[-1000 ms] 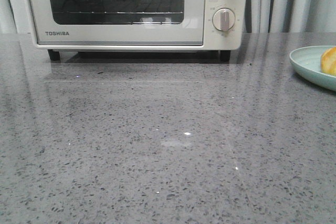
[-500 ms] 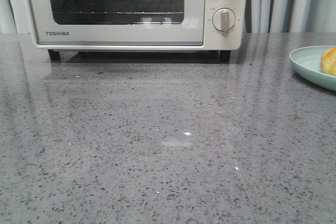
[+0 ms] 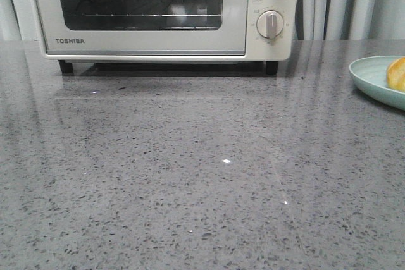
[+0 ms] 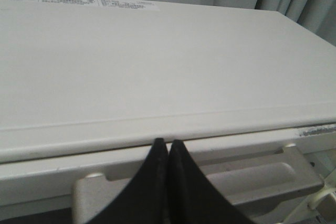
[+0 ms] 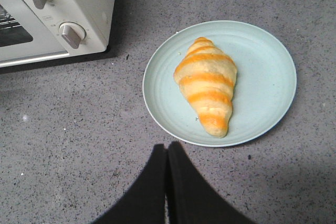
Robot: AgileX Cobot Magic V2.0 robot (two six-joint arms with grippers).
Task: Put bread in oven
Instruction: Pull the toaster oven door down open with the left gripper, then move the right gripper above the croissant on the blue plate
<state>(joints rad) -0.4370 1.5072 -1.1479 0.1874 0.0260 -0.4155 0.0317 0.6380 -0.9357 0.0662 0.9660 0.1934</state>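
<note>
While the bread (image 5: 207, 84) lies on its plate (image 5: 265, 80) just right of the shut oven (image 3: 158, 11) and both my jaws are pressed together, empty, I fear the left gripper (image 4: 168, 148), above the door handle (image 4: 252, 174), slipping off it.

Left gripper (image 4: 167, 148) low in frame, fingers pressed together; right gripper (image 5: 167, 150) likewise closed, empty.

**Speckled grey counter and its load**

The glossy grey speckled counter (image 3: 202, 175) carries the cream oven (image 3: 158, 11) on dark feet at its far edge, left of centre, door shut; a pale green plate (image 3: 373, 80) sits at the right edge, just right of the oven; the bread (image 5: 206, 83) lies on that plate.
</note>
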